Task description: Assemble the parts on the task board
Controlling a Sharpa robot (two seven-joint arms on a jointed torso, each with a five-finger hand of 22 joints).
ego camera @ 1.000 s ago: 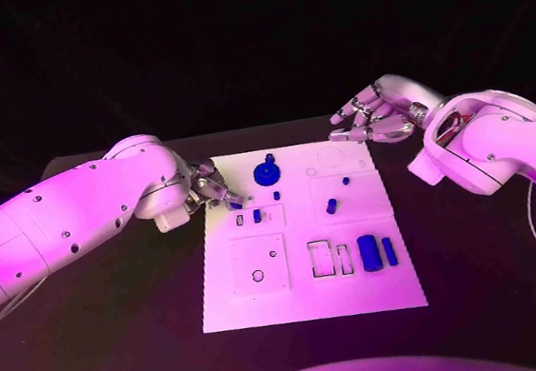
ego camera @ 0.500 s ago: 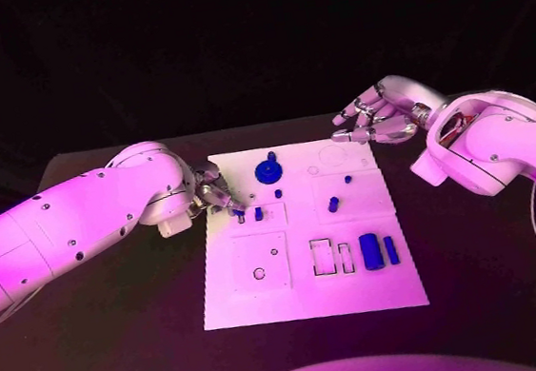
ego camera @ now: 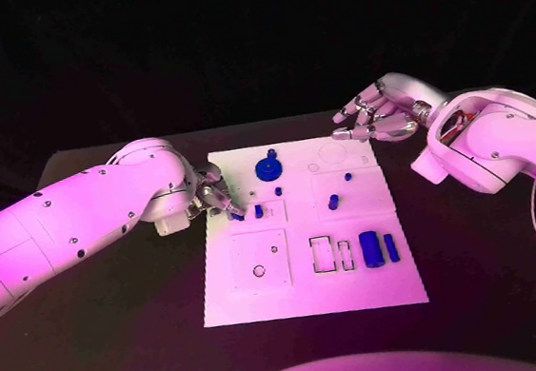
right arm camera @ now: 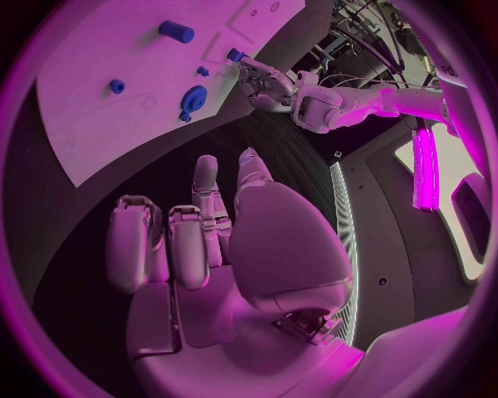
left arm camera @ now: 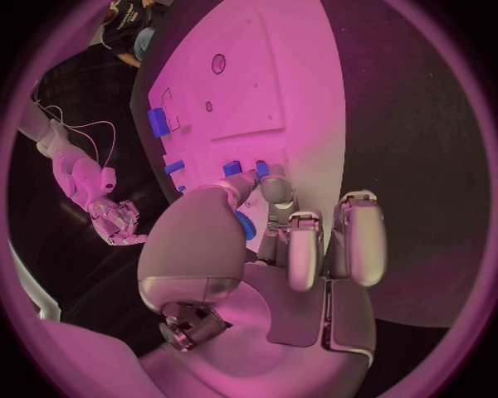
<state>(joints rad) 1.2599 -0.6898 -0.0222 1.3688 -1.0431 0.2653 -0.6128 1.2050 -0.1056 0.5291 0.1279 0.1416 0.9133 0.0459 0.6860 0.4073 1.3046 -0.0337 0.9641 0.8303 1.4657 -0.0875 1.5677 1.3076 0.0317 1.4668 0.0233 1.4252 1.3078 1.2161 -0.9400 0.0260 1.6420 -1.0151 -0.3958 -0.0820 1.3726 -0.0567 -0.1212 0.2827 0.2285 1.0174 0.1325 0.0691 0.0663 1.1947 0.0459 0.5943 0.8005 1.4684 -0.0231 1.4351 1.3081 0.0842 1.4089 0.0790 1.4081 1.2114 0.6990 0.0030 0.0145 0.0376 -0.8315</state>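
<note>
Several parts point(ego camera: 370, 251) already seated on task board point(ego camera: 315, 298), some slots unfilled. Left hand point(ego camera: 215, 197) pinches small blue part point(left arm camera: 243, 225) over board's left edge. Right hand point(ego camera: 375, 117) curled, empty, beyond far right corner.

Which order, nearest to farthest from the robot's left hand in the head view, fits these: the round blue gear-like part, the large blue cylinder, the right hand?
1. The round blue gear-like part, near the board's far edge, just beyond the left hand.
2. The right hand, past the task board's far right corner.
3. The large blue cylinder, on the board's near right.
</note>
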